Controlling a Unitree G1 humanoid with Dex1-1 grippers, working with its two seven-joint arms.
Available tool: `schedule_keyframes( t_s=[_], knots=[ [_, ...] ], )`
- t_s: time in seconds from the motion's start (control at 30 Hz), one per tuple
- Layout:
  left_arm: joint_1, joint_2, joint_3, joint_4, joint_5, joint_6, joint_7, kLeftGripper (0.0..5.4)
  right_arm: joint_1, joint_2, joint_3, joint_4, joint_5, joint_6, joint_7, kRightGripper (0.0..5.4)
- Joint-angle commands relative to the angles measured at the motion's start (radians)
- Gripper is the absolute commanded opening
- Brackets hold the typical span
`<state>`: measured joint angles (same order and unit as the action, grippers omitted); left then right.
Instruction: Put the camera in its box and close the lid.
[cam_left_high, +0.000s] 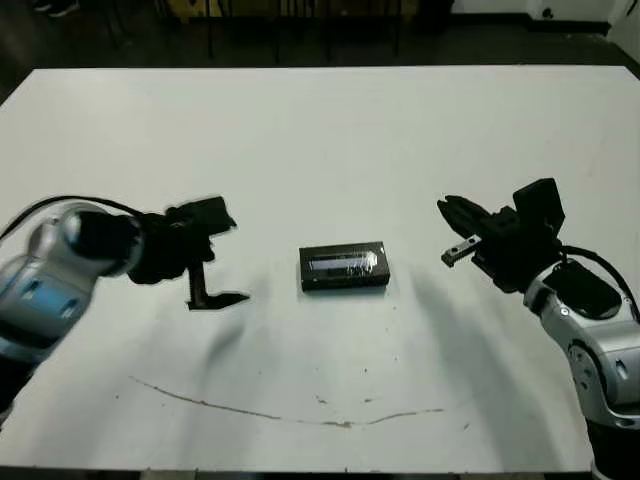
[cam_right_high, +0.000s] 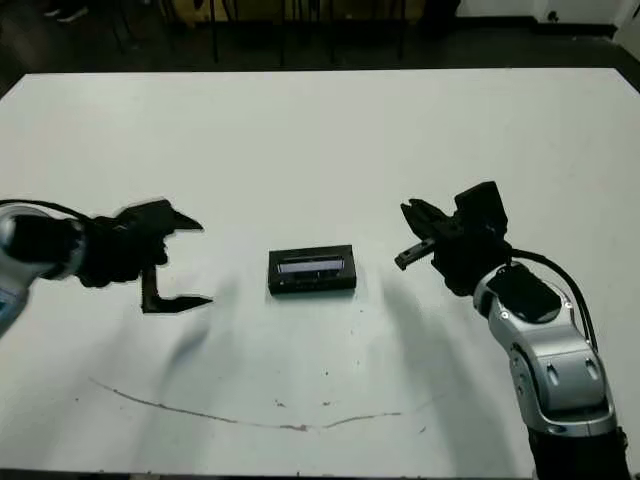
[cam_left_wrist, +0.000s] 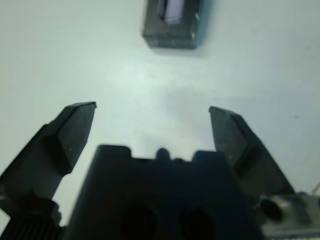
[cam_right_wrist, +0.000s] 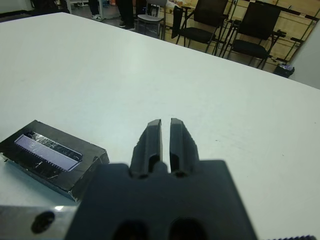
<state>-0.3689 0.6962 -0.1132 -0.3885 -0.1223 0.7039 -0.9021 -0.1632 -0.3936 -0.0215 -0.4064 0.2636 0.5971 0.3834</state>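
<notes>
A white table (cam_left_high: 320, 130) fills the view, bare apart from a thin dark scuff line (cam_left_high: 300, 415) curving along its near edge and the small black package at its middle. That package is the lid (cam_left_high: 344, 266), a flat black rectangle with a glossy greyish strip along its top, lying level and lengthwise across the table; it appears to sit squarely on the box (cam_right_wrist: 80, 181), whose dark side wall shows beneath it in the right wrist view, though the seam between the two is too dim to trace. The left gripper (cam_left_high: 213, 262) hovers to the package's left, well apart from it, its two black fingers (cam_left_wrist: 70, 131) spread wide and holding nothing. The right gripper (cam_left_high: 452, 228) hangs to the package's right, also clear of it, fingers (cam_right_wrist: 151, 140) pressed nearly together and empty.
</notes>
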Motion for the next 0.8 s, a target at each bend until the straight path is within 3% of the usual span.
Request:
schedule_keyframes(
  t_s=[0.03, 0.13, 0.3, 0.8],
  knots=[
    [0.098, -0.285, 0.124, -0.036, -0.069, -0.016, 0.275, 4.77, 0.008, -0.001, -0.005, 0.023, -0.002, -0.006, 0.002, 0.0],
    [0.116, -0.467, 0.109, -0.04, -0.075, -0.097, 0.448, 4.21, 0.011, 0.001, -0.009, 0.024, -0.003, -0.005, -0.004, 0.0],
    [0.077, -0.613, -0.002, 0.02, -0.046, -0.121, 0.578, 3.25, 0.014, 0.008, -0.017, 0.022, -0.008, -0.012, -0.016, 0.0],
    [0.025, -0.702, -0.328, 0.269, 0.088, 0.024, 0.653, 0.41, 0.016, 0.029, -0.07, 0.017, 0.036, 0.0, -0.037, 0.0]
  ],
)
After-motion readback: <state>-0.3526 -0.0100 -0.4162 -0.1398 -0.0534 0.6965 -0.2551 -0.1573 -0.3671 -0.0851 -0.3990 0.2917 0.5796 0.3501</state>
